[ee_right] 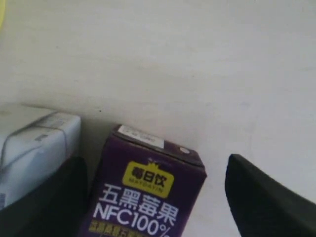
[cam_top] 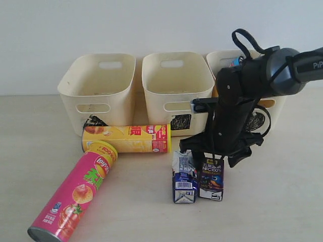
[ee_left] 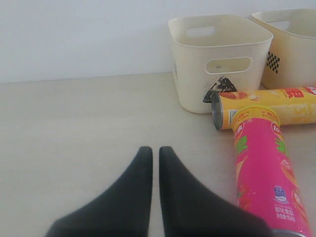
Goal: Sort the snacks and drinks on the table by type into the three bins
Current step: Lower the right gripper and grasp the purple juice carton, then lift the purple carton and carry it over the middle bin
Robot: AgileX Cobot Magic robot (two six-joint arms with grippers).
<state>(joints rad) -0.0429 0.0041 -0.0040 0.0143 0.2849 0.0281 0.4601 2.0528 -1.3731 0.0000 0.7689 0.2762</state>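
Note:
Two drink cartons stand side by side on the table: a blue-and-white carton and a dark purple carton. My right gripper hangs open right over the purple carton, one finger on each side, one of them between the two cartons. The yellow Lay's tube and the pink chip tube lie on their sides. My left gripper is shut and empty above bare table, left of the pink tube.
Three cream bins line the back: left, middle, and right, which is half hidden by my right arm. Something blue shows inside the right bin. The wall stands behind them.

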